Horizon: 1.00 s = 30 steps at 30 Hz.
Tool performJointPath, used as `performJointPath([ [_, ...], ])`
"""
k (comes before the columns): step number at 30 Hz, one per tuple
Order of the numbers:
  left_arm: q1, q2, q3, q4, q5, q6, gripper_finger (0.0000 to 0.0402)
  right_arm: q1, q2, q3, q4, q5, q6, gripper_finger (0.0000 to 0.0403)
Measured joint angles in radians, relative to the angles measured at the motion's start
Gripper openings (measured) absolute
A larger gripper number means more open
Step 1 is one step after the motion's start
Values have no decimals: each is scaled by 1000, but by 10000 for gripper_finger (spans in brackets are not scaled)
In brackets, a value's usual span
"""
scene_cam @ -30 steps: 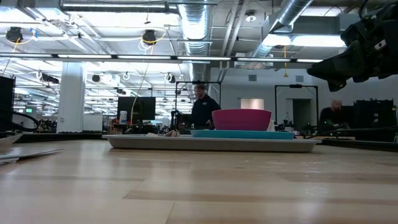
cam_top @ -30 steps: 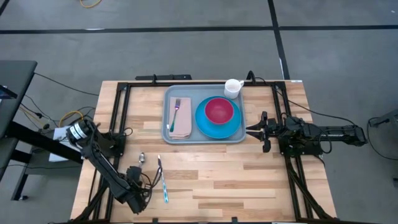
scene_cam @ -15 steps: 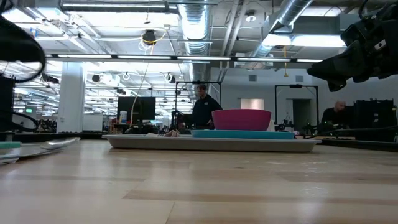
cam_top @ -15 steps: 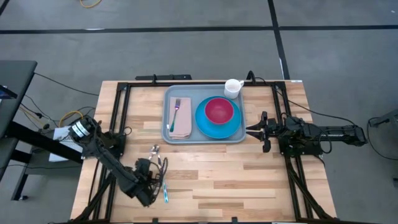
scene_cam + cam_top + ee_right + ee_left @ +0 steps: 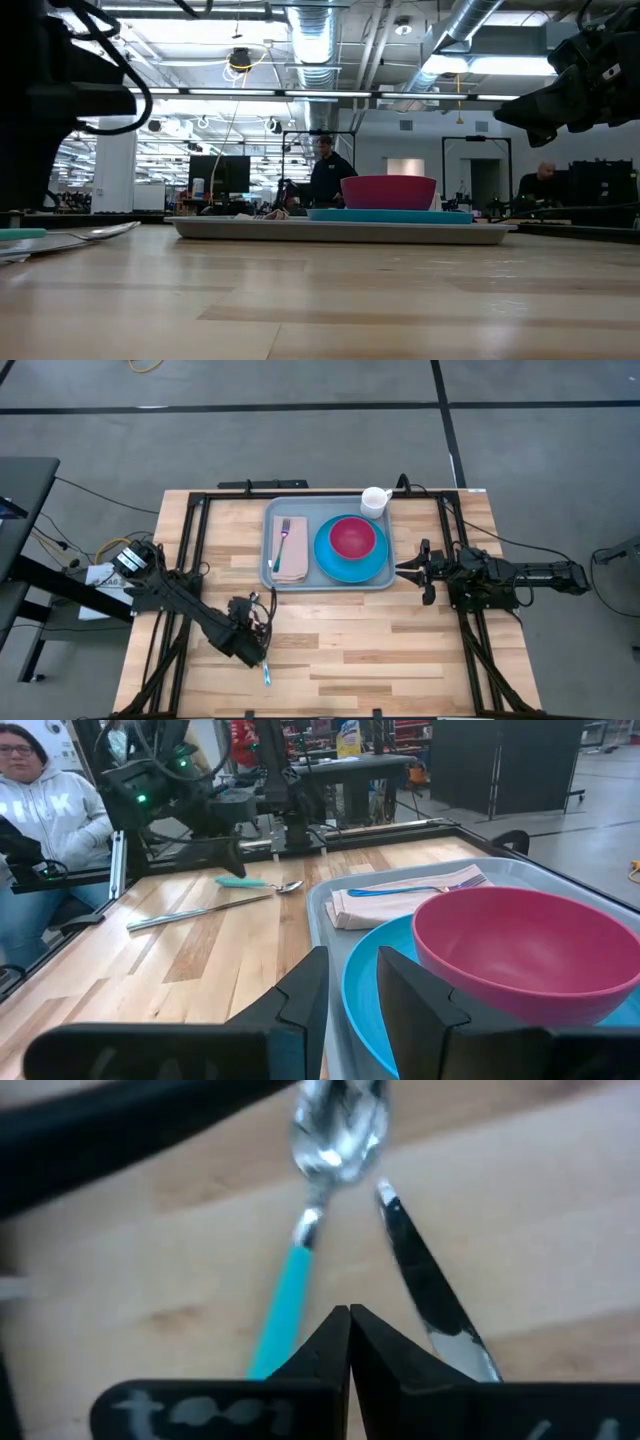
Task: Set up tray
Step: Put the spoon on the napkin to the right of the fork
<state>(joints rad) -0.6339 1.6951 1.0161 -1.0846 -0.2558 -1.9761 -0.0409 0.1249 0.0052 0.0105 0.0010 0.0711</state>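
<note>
Now, reading the table for you:

Tray: your tray [image 5: 330, 582] sits at the far middle of the table [image 5: 400, 650], carrying a napkin [image 5: 290, 565] with a fork [image 5: 283, 540] on it, and a blue plate [image 5: 350, 563] with a red bowl [image 5: 352, 537] in it. A white cup [image 5: 375, 501] stands at its far right corner.

Left gripper: your left gripper [image 5: 349, 1318] is over the near-left part of the table, fingers pressed fully together with nothing between them. A spoon [image 5: 312, 1200] with a teal handle and a knife [image 5: 430, 1295] lie just ahead of its tips; I cannot tell whether the tips touch either.

Right gripper: your right gripper [image 5: 350, 982] waits just beside the tray's right edge, partly open and empty.

Handling: the tray looks stiff, light plastic with a smooth, likely slippery surface. If you must shift it, pinch the low rim [image 5: 318, 910] at a bare stretch and keep it level, since the bowl could slide.

Cutlery: thin, hard and flat on the wood, so probably awkward to pick up; take the handle across its width.
</note>
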Motion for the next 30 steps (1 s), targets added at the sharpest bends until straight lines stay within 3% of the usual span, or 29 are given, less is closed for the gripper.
performJointPath([
  [4, 44, -10, 0, -79, 6, 11, 0, 0, 0, 0, 0, 0, 0, 82],
  [10, 139, -24, 0, -64, 20, 163, 8, 0, 0, 0, 0, 0, 0, 82],
  [14, 219, -31, 0, -30, 71, 316, 44, 0, 0, 0, 0, 0, 0, 82],
  [22, 362, -33, -4, -111, 214, 459, 139, 0, 0, 0, 0, 0, 0, 82],
  [30, 419, -34, -4, -40, 328, 599, 146, 0, 0, 0, 0, 0, 0, 82],
])
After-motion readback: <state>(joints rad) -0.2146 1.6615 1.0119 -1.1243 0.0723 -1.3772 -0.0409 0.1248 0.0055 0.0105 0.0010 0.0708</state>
